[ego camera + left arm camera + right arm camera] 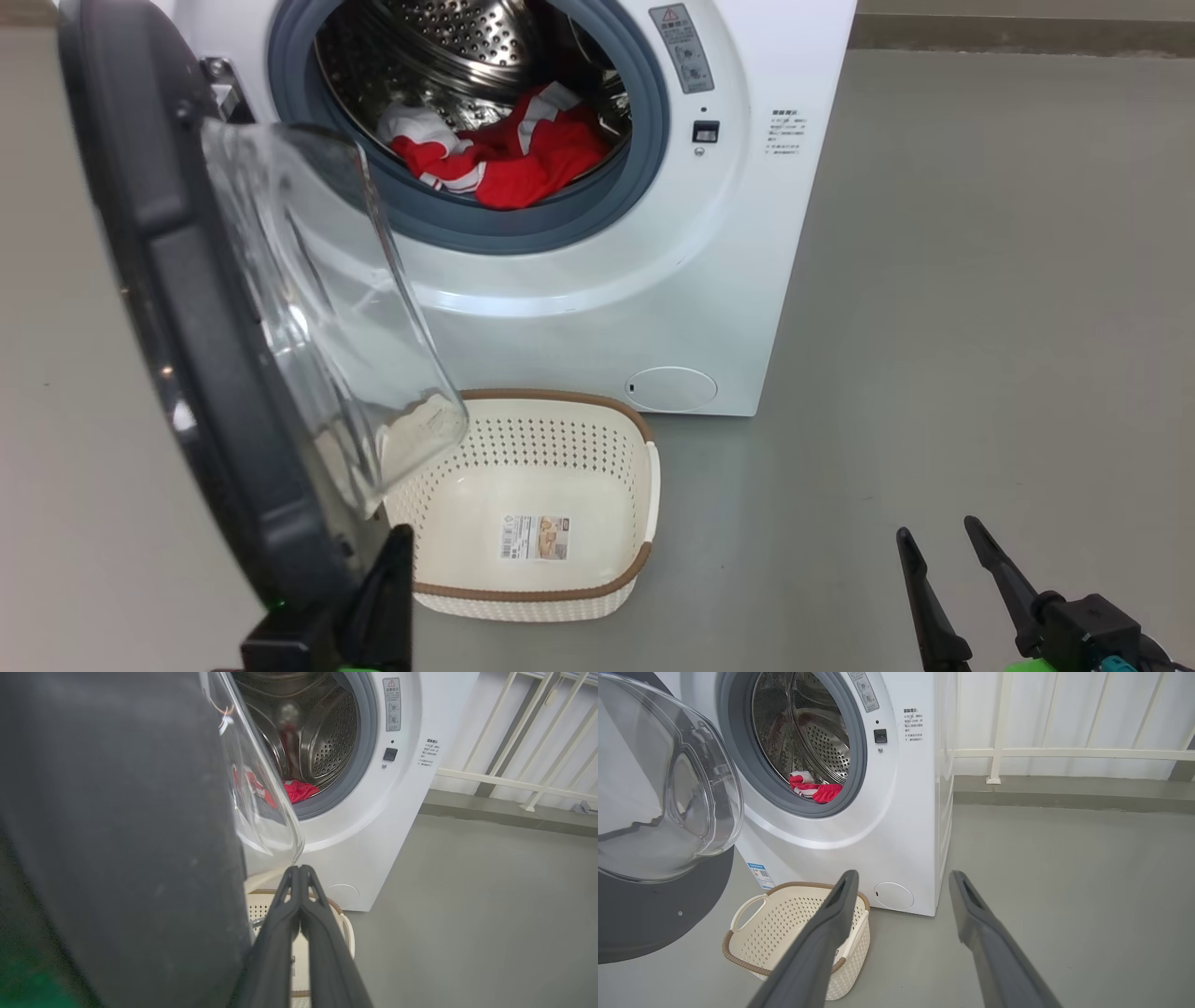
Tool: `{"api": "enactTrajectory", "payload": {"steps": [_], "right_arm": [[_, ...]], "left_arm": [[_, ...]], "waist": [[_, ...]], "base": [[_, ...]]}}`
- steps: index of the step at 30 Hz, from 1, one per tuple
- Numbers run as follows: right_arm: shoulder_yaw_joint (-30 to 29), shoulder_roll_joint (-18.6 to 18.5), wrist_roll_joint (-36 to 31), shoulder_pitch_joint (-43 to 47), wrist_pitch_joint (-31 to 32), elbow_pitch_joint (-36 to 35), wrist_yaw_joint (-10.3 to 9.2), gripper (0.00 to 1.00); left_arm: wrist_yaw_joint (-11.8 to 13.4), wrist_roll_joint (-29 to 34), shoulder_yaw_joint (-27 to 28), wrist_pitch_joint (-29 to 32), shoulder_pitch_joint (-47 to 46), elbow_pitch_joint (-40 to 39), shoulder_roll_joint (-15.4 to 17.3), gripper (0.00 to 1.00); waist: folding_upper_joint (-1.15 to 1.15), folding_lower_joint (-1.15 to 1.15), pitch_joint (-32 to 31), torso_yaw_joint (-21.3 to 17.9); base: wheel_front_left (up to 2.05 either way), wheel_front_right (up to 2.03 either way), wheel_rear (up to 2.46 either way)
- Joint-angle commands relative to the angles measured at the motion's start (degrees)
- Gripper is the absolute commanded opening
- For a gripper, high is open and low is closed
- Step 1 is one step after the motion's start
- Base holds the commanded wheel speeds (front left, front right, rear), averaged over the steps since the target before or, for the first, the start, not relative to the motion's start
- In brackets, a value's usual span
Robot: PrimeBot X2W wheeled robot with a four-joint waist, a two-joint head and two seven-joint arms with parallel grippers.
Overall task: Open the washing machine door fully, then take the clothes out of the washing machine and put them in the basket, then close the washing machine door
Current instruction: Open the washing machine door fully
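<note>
Black-rimmed round glass door hangs open, your left gripper pressed together beside its rim. Next, keep pushing the door further open with your left gripper.

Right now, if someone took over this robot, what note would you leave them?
Left gripper: shut, empty, beside the lower edge of the round black-rimmed glass door.
Right gripper: open, empty, over the floor.
Red white-striped clothes lie in the steel drum of the white front-loading washing machine; the cream perforated plastic basket stands empty on the floor before it.
Done: door is partly open.
Left: open door fully, move clothes to basket, close door.
</note>
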Motion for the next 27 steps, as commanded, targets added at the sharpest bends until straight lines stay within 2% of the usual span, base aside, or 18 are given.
{"api": "enactTrajectory", "payload": {"steps": [1,15,27], "right_arm": [[1.4,-0.8,0.0,-1.3,-0.4,-1.3,0.2,1.0],[1.3,-0.8,0.2,-1.8,-0.4,-1.4,0.2,1.0],[0.8,-0.8,-0.1,-2.4,-0.4,-1.5,0.2,1.0]], "left_arm": [[1.3,-0.8,3.7,-0.4,-1.0,-1.1,2.0,0.0],[3.4,-4.2,11.5,-2.4,1.8,-1.7,4.8,0.0],[3.2,-7.4,21.1,-4.0,3.5,0.3,6.3,0.0]], "waist": [[0.0,0.0,0.1,0.2],[0.0,0.0,1.0,1.2],[0.0,0.0,2.1,2.2]], "base": [[0.0,0.0,0.0],[0.0,0.0,0.0],[0.0,0.0,0.0]]}}
